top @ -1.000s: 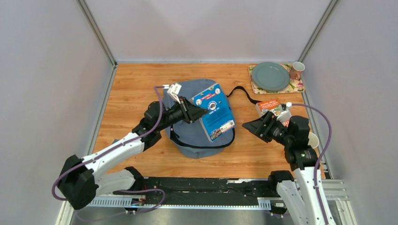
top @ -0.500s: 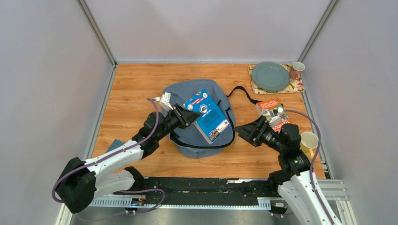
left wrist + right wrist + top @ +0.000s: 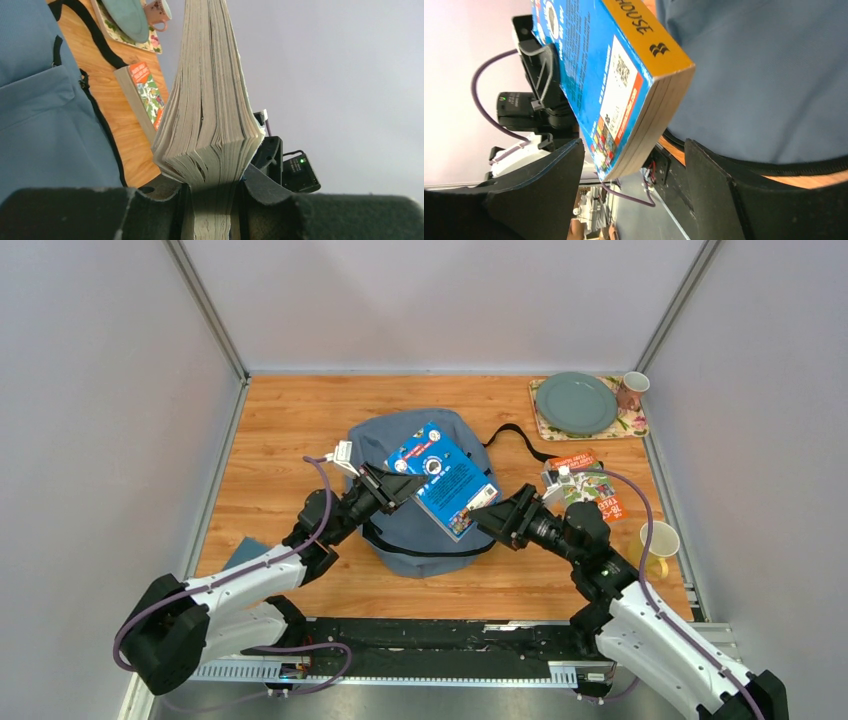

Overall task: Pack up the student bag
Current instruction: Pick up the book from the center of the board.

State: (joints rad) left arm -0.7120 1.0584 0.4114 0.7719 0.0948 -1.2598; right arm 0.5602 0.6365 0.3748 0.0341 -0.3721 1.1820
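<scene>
The grey-blue student bag [image 3: 400,435] lies in the middle of the wooden table and also shows in the left wrist view [image 3: 45,120] and the right wrist view [image 3: 764,75]. My left gripper [image 3: 392,486] is shut on the edge of a thick blue paperback book [image 3: 440,480] and holds it tilted above the bag; its page edges fill the left wrist view [image 3: 210,115]. My right gripper [image 3: 492,515] is open with the book's lower corner [image 3: 624,95] between its jaws, not touching them.
A second book with an orange and green cover [image 3: 580,472] lies right of the bag. A grey plate [image 3: 575,403] on a floral mat and a pink cup [image 3: 630,390] sit at the back right. A yellow cup [image 3: 658,543] stands by the right arm. A black strap [image 3: 515,438] trails from the bag.
My left gripper has kept the blue book nearly in place above the bag. My right gripper has moved left from beside the orange book to the blue book's corner.
</scene>
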